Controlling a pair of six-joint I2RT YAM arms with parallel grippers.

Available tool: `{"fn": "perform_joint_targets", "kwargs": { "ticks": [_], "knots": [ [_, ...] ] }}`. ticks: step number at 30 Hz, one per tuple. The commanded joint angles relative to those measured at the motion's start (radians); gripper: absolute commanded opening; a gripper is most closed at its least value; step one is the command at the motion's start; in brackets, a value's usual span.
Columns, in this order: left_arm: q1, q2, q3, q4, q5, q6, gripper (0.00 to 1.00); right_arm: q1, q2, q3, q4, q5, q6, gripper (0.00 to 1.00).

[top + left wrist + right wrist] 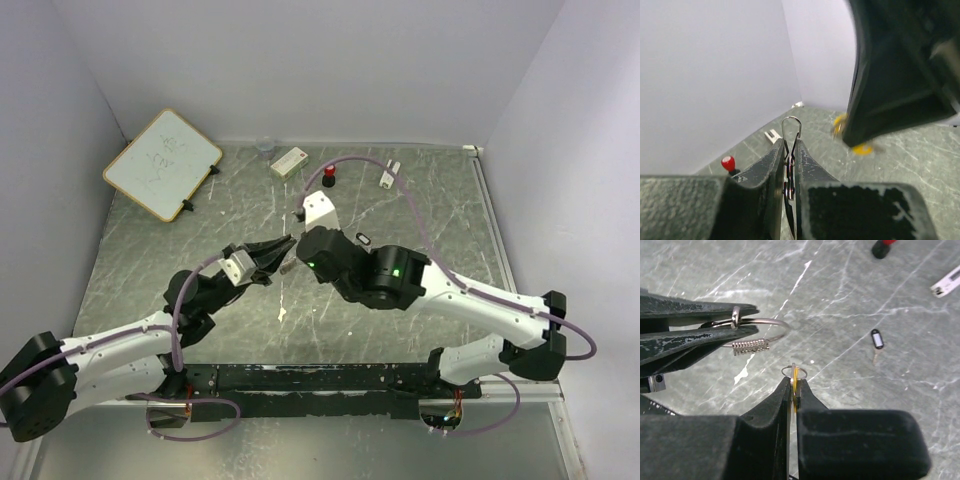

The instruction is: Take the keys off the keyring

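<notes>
My left gripper (788, 145) is shut on the keyring (791, 129), a thin silvery wire loop that sticks out past its fingertips. In the right wrist view the loop (771, 326) with its threaded barrel clasp (750, 346) shows between the left fingers (685, 340). My right gripper (794, 382) is shut on the yellow-headed key (796, 379), which carries a small ring and sits just below the loop, apart from it. A black-headed key (877, 340) lies loose on the table; it also shows in the top view (362, 238). Both grippers (285, 247) (300, 260) meet mid-table.
A whiteboard (160, 163) leans at the back left. A red-topped black knob (328, 178), a white box (289, 161), a small clear cup (265, 148) and a white clip (390, 177) stand along the back. White walls enclose the marbled table.
</notes>
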Motion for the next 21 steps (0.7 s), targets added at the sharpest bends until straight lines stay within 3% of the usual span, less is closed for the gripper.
{"fn": "perform_joint_targets", "kwargs": {
  "ticks": [1, 6, 10, 15, 21],
  "knots": [
    [-0.003, 0.024, -0.012, -0.054, -0.098, -0.012, 0.11, 0.004, -0.080, -0.014, -0.004, 0.157, 0.019, 0.00],
    [0.014, 0.088, 0.071, -0.242, -0.186, -0.066, 0.12, -0.061, -0.137, -0.078, 0.091, 0.191, -0.022, 0.00],
    [0.093, 0.165, 0.094, -0.262, -0.098, -0.193, 0.12, -0.305, -0.169, -0.186, 0.241, -0.022, -0.075, 0.00],
    [0.216, 0.246, 0.063, -0.195, 0.006, -0.332, 0.12, -0.534, -0.135, -0.326, 0.384, -0.247, -0.103, 0.00],
    [0.349, 0.389, 0.010, 0.060, 0.168, -0.469, 0.12, -0.665, -0.004, -0.397, 0.536, -0.431, -0.110, 0.00]
  ]
}}
